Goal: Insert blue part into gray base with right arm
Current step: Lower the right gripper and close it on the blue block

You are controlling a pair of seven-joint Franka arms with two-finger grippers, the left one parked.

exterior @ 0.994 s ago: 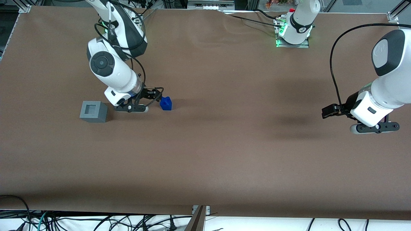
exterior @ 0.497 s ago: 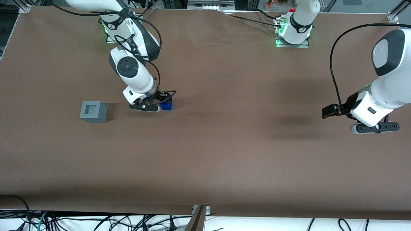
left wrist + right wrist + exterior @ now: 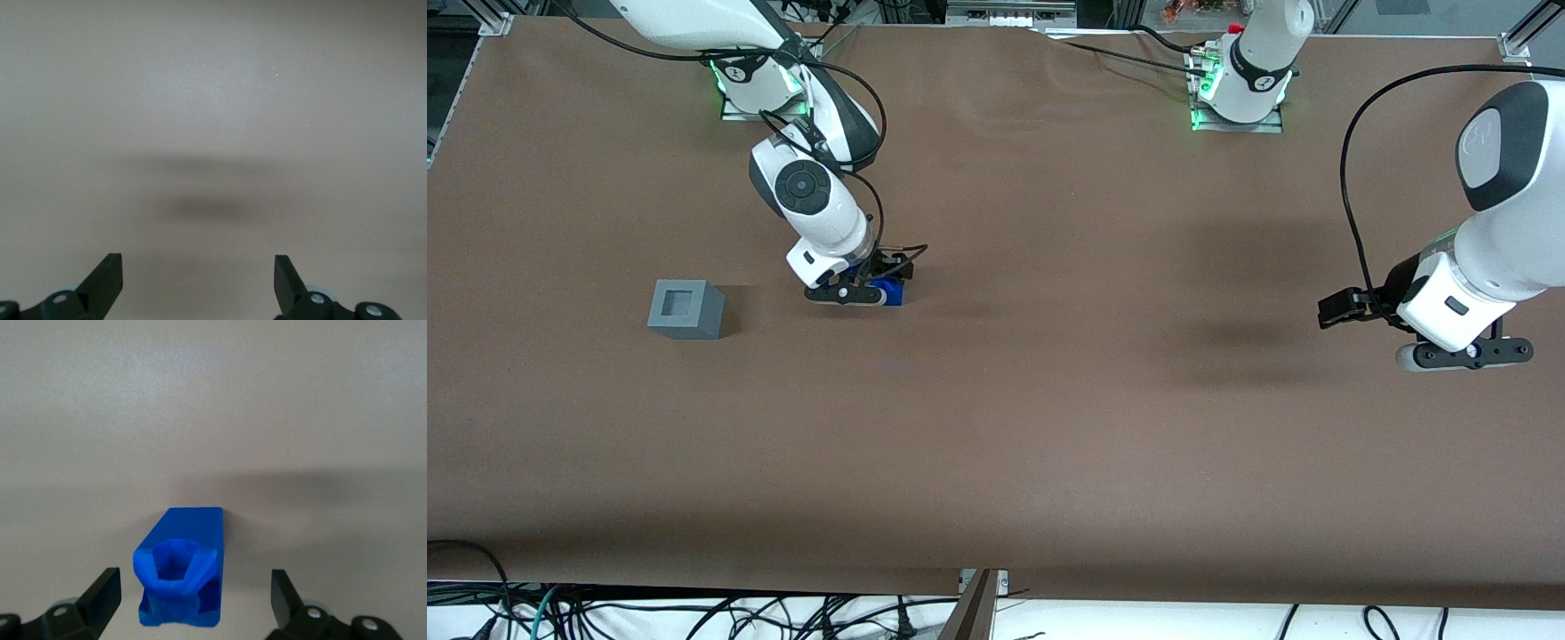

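Note:
The blue part [image 3: 888, 292] sits on the brown table, mostly covered by my right gripper [image 3: 880, 283] in the front view. In the right wrist view the blue part [image 3: 181, 567] stands between the two open fingertips [image 3: 103, 587] with a gap on each side, its notched end facing the camera; the gripper [image 3: 193, 595] is open around it and touches nothing. The gray base [image 3: 687, 308], a cube with a square socket in its top, stands on the table beside the gripper, toward the working arm's end.
The right arm's base [image 3: 751, 84] and the parked arm's base [image 3: 1240, 84] stand at the table's back edge. Brown tabletop [image 3: 996, 427] stretches nearer the front camera. Cables hang below the front edge.
The right arm has swung from beside the gray base over to the blue part and come down, so its open fingers now straddle the part. The blue part and gray base have not moved.

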